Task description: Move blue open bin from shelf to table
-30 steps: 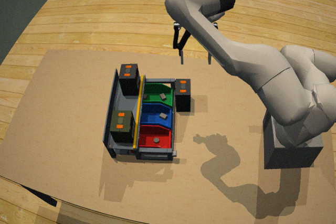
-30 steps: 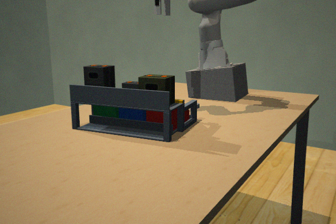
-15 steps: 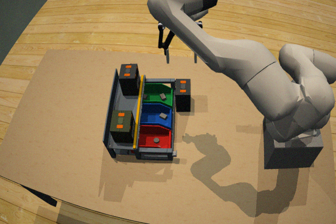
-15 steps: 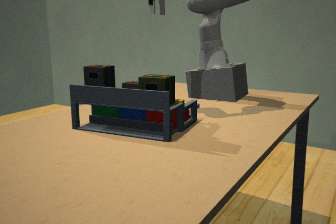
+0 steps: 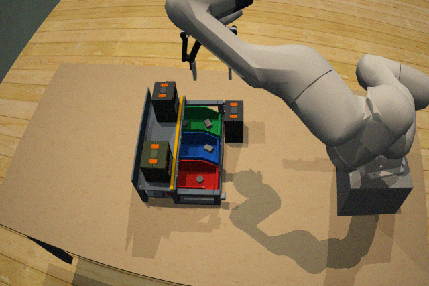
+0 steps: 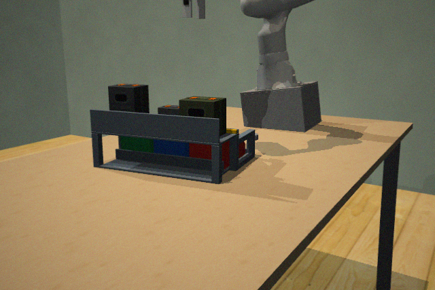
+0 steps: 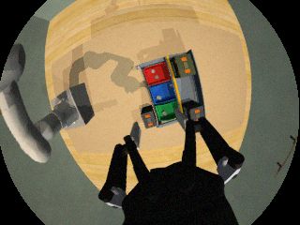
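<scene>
The blue open bin (image 5: 200, 148) sits in the middle of the grey shelf (image 5: 179, 147), between a green bin (image 5: 202, 120) and a red bin (image 5: 198, 174). Each bin holds a small grey part. From behind, the blue bin (image 6: 170, 147) shows under the shelf's top board. In the wrist view it is small and far below (image 7: 161, 93). My gripper (image 5: 211, 76) hangs high above the table, beyond the green end of the shelf, fingers apart and empty. It also shows in the exterior view (image 6: 194, 10) and the wrist view (image 7: 161, 130).
Two dark boxes with orange marks (image 5: 165, 100) (image 5: 154, 160) stand on the shelf's top. A third dark box (image 5: 233, 120) stands on the table beside the green bin. The robot base (image 5: 374, 185) is at the right.
</scene>
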Robot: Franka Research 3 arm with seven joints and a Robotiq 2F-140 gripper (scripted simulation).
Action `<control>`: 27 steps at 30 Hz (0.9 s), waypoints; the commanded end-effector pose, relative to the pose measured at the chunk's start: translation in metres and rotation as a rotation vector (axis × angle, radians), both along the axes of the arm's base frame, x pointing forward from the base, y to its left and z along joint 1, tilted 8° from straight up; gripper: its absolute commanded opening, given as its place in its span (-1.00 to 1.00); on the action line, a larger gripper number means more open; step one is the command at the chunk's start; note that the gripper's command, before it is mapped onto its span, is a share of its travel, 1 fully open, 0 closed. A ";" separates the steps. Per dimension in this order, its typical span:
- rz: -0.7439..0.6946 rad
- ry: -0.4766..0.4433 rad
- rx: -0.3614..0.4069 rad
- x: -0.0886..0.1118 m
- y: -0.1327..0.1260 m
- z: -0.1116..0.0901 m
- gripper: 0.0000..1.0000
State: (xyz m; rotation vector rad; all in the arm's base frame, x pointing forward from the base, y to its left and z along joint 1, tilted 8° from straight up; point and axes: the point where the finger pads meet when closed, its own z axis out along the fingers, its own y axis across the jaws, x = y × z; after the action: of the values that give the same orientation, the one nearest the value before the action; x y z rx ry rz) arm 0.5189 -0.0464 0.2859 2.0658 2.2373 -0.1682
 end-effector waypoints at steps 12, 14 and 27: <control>-0.031 -0.010 0.005 0.024 0.002 -0.001 0.15; -0.031 -0.010 0.005 0.024 0.002 -0.001 0.15; -0.029 -0.009 0.004 0.016 0.002 -0.001 0.15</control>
State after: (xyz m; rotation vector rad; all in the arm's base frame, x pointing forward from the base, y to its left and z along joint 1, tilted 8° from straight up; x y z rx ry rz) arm 0.5389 -0.0457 0.2850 2.0895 2.2115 -0.1564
